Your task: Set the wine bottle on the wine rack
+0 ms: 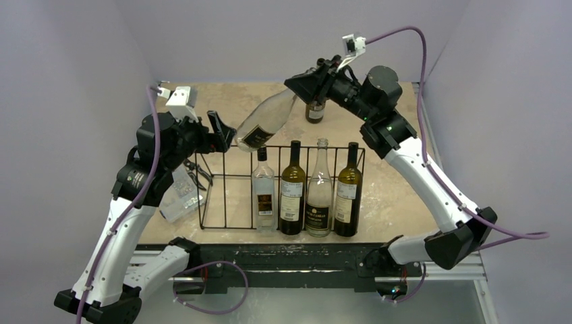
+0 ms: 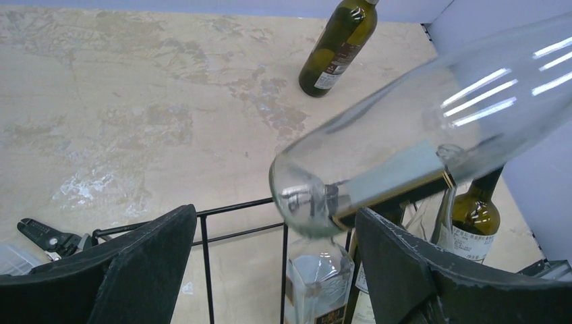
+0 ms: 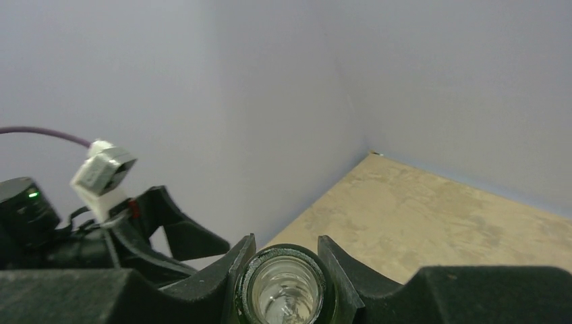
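Observation:
A clear wine bottle [image 1: 266, 121] with a black and gold label hangs tilted in the air above the rack's back left part. My right gripper [image 1: 302, 86] is shut on its neck; in the right wrist view the fingers [image 3: 246, 260] clamp either side of the open mouth [image 3: 285, 289]. My left gripper [image 1: 226, 137] is open, with the bottle's base [image 2: 303, 196] just above and between its wide-apart fingers [image 2: 145, 263]. The wine rack [image 1: 222, 177] is a black wire frame holding several upright bottles on its right side.
A dark bottle [image 1: 315, 110] stands on the table behind the rack and also shows in the left wrist view [image 2: 337, 47]. A clear plastic organiser box [image 1: 179, 199] lies left of the rack. Purple walls close in the sides and back.

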{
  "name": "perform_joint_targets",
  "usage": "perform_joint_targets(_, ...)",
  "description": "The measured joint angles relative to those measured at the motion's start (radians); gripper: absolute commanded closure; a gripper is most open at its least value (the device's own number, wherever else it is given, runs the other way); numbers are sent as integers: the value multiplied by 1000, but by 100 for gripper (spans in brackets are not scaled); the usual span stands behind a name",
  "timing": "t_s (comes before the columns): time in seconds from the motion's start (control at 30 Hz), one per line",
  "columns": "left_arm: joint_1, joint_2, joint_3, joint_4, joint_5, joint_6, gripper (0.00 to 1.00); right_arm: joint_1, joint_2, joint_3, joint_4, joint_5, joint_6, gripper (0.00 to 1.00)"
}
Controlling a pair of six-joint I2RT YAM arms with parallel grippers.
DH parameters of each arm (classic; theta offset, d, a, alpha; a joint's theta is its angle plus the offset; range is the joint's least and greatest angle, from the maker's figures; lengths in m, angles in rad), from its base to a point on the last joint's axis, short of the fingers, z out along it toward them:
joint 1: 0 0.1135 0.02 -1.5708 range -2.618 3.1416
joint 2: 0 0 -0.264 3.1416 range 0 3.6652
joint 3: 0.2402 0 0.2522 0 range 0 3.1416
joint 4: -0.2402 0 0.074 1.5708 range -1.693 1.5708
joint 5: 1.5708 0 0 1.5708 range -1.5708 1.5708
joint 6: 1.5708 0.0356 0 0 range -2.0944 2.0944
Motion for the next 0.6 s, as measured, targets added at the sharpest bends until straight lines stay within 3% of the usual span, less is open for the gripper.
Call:
perform_joint_targets(0.3,0,0,0,0,-16,0,13,112,50,61,-1,-140,67,100)
perform_joint_targets(0.6,0,4,0,-8,-39,8,13,190,93,60,4,-166,87,100)
